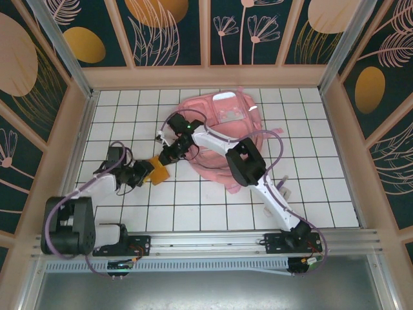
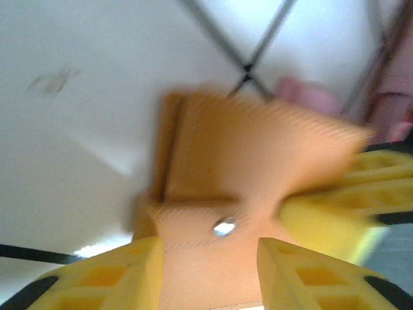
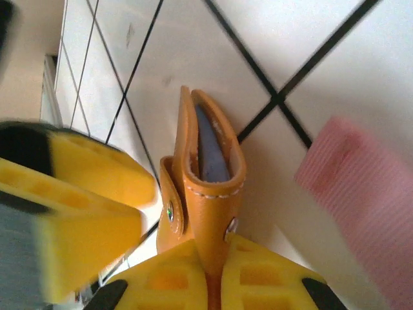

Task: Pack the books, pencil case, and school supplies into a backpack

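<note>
The right pincer [image 3: 210, 258] is clenched on the bottom seam of an orange stitched pouch [image 3: 206, 168], probably the pencil case. It holds the pouch with its broad face up just above the counter [image 1: 193, 206], likely so it can slide into a bag edge first. The left pincer [image 2: 206, 248] sits close against the pouch's flat side with its jaws apart, apparently gripping nothing and perhaps only steadying it. Something blue-grey shows inside the pouch's gaping mouth. The pink backpack [image 1: 226, 129] lies just beside it, and its contents cannot be made out.
</note>
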